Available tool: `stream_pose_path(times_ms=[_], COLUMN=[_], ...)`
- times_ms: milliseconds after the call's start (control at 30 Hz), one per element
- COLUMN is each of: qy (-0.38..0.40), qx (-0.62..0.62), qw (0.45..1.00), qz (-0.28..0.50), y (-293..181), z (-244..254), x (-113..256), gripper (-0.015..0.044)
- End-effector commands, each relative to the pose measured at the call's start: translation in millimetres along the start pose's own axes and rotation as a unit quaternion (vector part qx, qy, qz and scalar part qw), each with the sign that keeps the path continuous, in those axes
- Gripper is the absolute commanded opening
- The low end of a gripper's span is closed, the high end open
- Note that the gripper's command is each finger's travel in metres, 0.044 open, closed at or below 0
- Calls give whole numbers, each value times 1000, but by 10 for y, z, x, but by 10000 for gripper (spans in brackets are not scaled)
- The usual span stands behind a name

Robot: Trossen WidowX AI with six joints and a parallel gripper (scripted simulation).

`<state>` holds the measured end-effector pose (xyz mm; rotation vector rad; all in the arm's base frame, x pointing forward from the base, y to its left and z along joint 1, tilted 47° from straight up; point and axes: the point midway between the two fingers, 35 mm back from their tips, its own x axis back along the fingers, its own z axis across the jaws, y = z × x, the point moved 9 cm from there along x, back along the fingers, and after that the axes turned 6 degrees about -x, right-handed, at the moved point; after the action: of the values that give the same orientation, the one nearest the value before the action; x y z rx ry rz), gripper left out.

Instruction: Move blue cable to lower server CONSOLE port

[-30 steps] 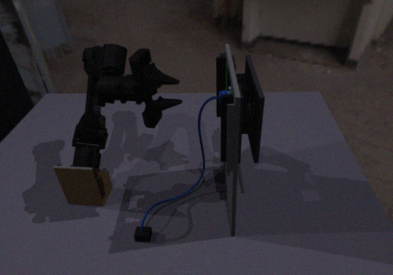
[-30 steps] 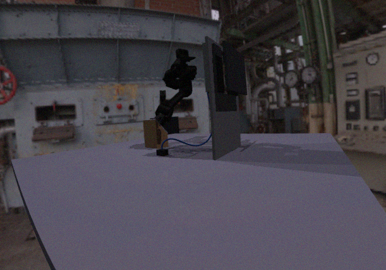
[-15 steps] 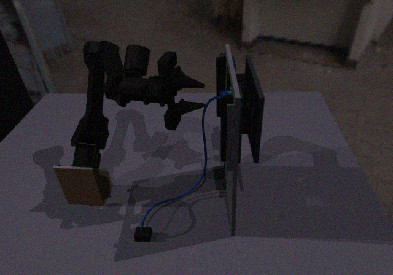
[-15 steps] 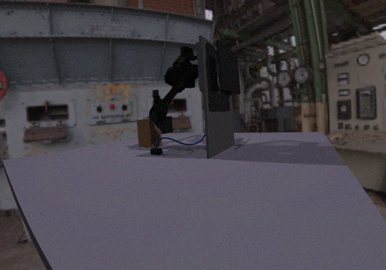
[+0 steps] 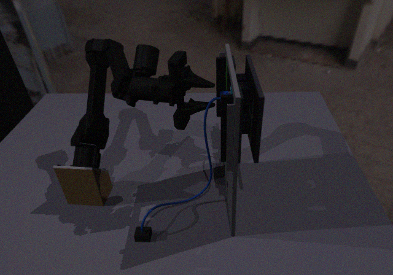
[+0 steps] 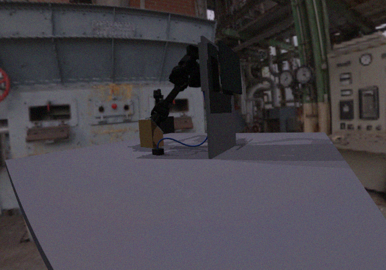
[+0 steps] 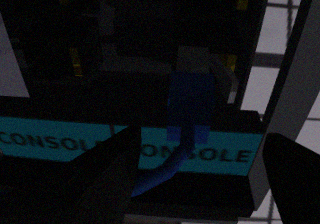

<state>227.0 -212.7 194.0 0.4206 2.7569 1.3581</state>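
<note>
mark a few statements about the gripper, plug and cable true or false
1. The gripper is shut on the plug. False: its fingers stand apart, with nothing between them.
2. The blue plug is at the panel. True.
3. The cable is red. False: it is blue.
4. The cable's other end meets a small black block. True.
5. The wrist view shows two CONSOLE labels. True.
6. The arm's yellow-brown base block lies atop the panel. False: it stands on the table.
</note>
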Motion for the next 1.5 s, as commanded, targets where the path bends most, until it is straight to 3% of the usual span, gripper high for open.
stream_pose_path(times_ms=[0,1000,1467], qy=[-1,-1,-3], qx=[-2,-2,1], qw=[1000,1000,1000], qz=[0,-1,-3], y=[21,131,127], z=[-1,26,14], x=[-78,-479,-452], gripper=[239,239,146])
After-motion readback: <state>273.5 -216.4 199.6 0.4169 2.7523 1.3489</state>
